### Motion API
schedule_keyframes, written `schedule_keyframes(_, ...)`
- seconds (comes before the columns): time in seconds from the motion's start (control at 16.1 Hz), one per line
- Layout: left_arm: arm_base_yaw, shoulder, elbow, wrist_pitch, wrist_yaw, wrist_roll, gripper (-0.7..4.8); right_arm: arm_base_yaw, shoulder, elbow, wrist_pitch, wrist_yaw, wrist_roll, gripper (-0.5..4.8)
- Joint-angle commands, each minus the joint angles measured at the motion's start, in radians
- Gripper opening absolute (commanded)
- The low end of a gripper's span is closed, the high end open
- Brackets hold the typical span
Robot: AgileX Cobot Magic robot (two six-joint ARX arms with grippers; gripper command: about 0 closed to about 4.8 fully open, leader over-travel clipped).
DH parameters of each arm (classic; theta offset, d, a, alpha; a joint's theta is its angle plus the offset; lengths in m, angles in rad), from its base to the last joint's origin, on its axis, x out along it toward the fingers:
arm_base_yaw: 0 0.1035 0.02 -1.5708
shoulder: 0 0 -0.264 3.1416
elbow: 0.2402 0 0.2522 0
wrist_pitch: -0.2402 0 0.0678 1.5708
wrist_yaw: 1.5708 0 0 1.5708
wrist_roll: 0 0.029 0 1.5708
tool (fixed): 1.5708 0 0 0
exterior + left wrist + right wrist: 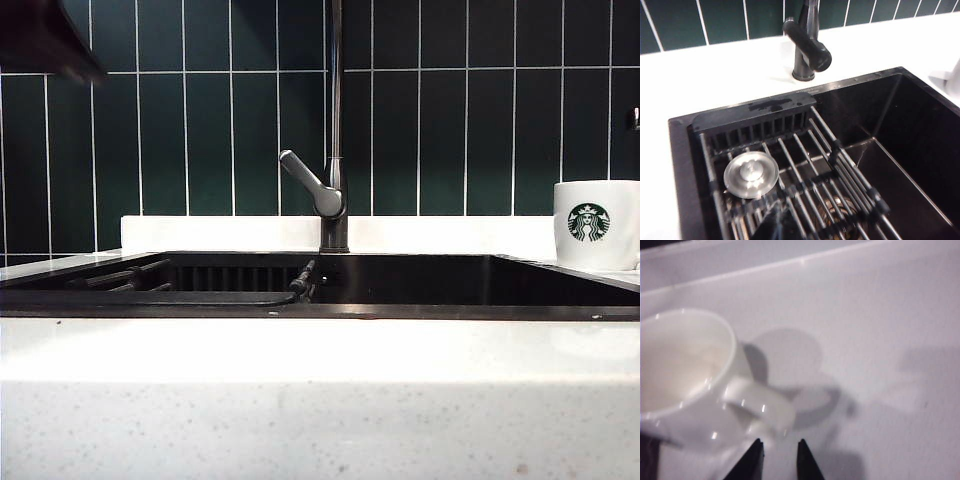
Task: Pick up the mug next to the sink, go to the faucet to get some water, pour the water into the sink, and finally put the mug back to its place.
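With the white ceramic mug [690,385] positioned on the white speckled stone counter [880,340] beside the dark rectangular sink [420,285], the pick-up step is judged in hand: the empty, narrowly parted right tool [777,447] is poised near the handle, the left tool is nearly closed, and closure around the handle is required next.

Setting was a kitchen: dark sink [420,285] set in white speckled stone counter [320,400], tall faucet [335,150], dark green wall tiles [470,130] behind.
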Motion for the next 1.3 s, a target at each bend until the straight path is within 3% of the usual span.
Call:
schedule_keyframes(0.06, -0.001, -0.131, -0.013, -0.124, 0.002, 0.003, -0.06, 0.017, -0.107, 0.0, -0.124, -0.013, 0.032, 0.59)
schedule_keyframes(0.5, -0.001, -0.372, -0.134, -0.245, -0.002, -0.046, -0.06, 0.143, -0.421, 0.0, -0.256, -0.01, 0.037, 0.57)
schedule_keyframes(0.62, -0.001, -0.397, -0.157, -0.254, -0.002, -0.083, -0.06, 0.178, -0.504, 0.0, -0.298, -0.011, 0.003, 0.53)
schedule_keyframes(0.99, 0.0, -0.413, -0.2, -0.225, -0.003, -0.083, -0.06, 0.222, -0.756, -0.048, -0.409, -0.023, -0.039, 0.53)
schedule_keyframes(1.18, 0.0, -0.414, -0.2, -0.224, -0.006, -0.084, -0.06, 0.222, -0.908, -0.056, -0.669, -0.024, -0.039, 0.53)
schedule_keyframes(1.3, 0.0, -0.413, -0.2, -0.225, -0.006, -0.083, -0.06, 0.222, -0.982, -0.057, -0.757, -0.022, -0.034, 0.53)
